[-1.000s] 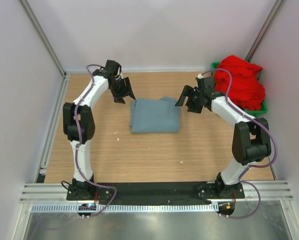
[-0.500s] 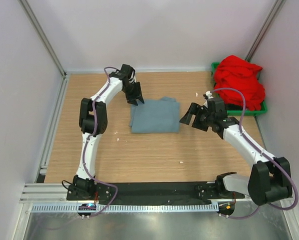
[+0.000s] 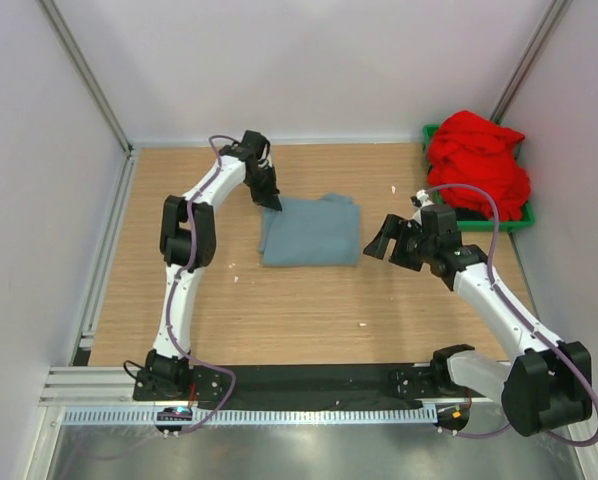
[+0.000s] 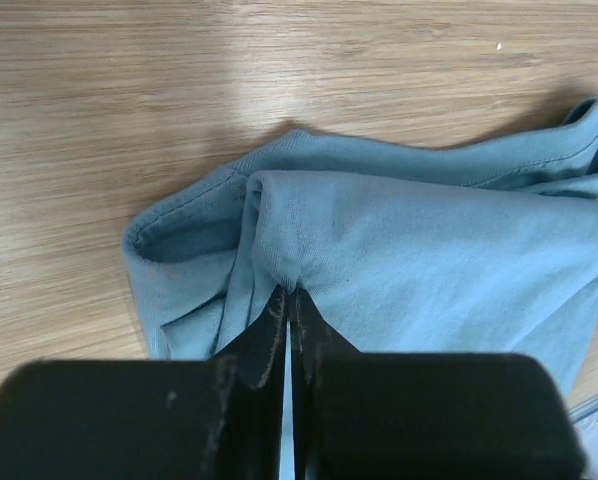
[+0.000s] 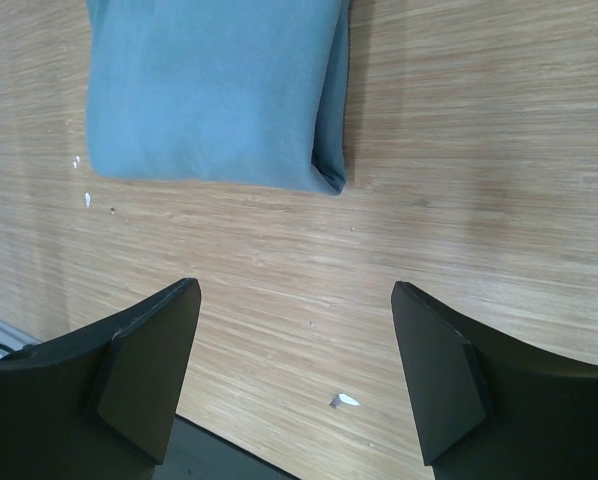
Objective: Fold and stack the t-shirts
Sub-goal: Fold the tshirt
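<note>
The left fingers (image 4: 288,300) are pressed together with only a sliver between them, pinching a raised fold of the blue shirt (image 4: 409,270). The cloth puckers up into the tips. In the top view these fingers (image 3: 272,200) sit on the shirt's far left corner, with the left arm reaching out across the counter (image 3: 279,310) and bent down onto that corner.

The right fingers (image 5: 296,290) stand wide apart with nothing between them but bare wood. They hang over the counter beside the shirt's near right corner and do not touch it. From above, the right fingers (image 3: 384,245) are just right of the shirt's right edge, with the arm stretched out low from its base.

The blue shirt (image 3: 311,232) lies folded into a rough rectangle in the middle of the counter, towards the far side. Its right edge (image 5: 329,100) is a neat doubled fold. The left end is looser, with hems and layers showing around the pinch.

The red shirt (image 3: 479,165) is heaped unfolded in a green bin (image 3: 524,215) at the far right corner, well apart from the blue one and spilling over the bin's rim.

A few white specks (image 5: 345,401) lie on the wood.
</note>
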Controlling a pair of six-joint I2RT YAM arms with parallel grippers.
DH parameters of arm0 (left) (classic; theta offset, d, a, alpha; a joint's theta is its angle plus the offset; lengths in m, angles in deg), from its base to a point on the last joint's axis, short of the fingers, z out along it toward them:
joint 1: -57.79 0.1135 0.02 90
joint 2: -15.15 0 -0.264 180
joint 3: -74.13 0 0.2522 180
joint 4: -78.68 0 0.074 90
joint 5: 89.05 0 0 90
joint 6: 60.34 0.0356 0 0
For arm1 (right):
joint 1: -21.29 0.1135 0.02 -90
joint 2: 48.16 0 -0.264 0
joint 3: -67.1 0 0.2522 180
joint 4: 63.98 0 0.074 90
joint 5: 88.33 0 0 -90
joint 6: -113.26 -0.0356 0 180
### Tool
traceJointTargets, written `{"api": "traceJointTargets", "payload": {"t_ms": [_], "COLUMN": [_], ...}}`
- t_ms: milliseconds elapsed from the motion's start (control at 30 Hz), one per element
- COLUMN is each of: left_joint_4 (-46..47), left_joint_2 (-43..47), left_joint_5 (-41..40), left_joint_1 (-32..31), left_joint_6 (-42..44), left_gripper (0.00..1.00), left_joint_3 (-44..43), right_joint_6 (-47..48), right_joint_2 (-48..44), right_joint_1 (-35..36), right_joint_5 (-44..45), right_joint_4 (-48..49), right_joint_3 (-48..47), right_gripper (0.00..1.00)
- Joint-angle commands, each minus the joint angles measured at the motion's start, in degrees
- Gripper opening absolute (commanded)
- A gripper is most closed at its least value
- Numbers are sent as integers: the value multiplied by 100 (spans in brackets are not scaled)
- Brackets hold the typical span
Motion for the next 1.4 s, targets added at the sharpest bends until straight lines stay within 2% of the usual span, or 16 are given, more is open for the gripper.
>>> {"api": "traceJointTargets", "payload": {"t_ms": [0,200,433,667,833,867,900,933,967,1000,1067,1233,1367], "left_joint_4": [80,203,19,-192,203,229,195,81,-224,-393,-604,-44,299], "left_joint_2": [274,1186,1988,1690,1523,1322,1207,1041,778,680,757,1942,2489], "left_joint_5": [36,-68,-683,-991,-1316,-1325,-1334,-1413,-1413,-1413,-1597,-2054,-2056], "left_joint_1": [-22,-48,-48,13,215,320,365,409,470,488,497,418,304], "left_joint_6": [132,80,124,62,-149,-175,-158,-132,-53,0,62,-26,18], "left_gripper": [0,0,0,0,0,19,41,87,100,100,100,100,100], "left_joint_3": [-292,-29,41,252,875,859,798,493,281,-104,-266,682,1166], "right_joint_6": [135,153,135,188,223,214,205,197,170,162,39,-330,-375], "right_joint_2": [-262,-403,-473,-482,-473,-482,-482,-473,-473,-456,-368,185,1256], "right_joint_1": [28,28,19,27,28,28,28,28,28,28,36,290,853], "right_joint_5": [21,82,100,117,100,56,39,12,-66,-128,-382,-595,-410], "right_joint_4": [-59,-120,-129,-173,-191,-182,-165,-147,-121,-68,141,766,1048], "right_joint_3": [5,128,190,207,251,251,251,243,225,225,181,-205,-1335], "right_gripper": [84,83,83,83,84,84,84,84,84,84,85,85,79]}}
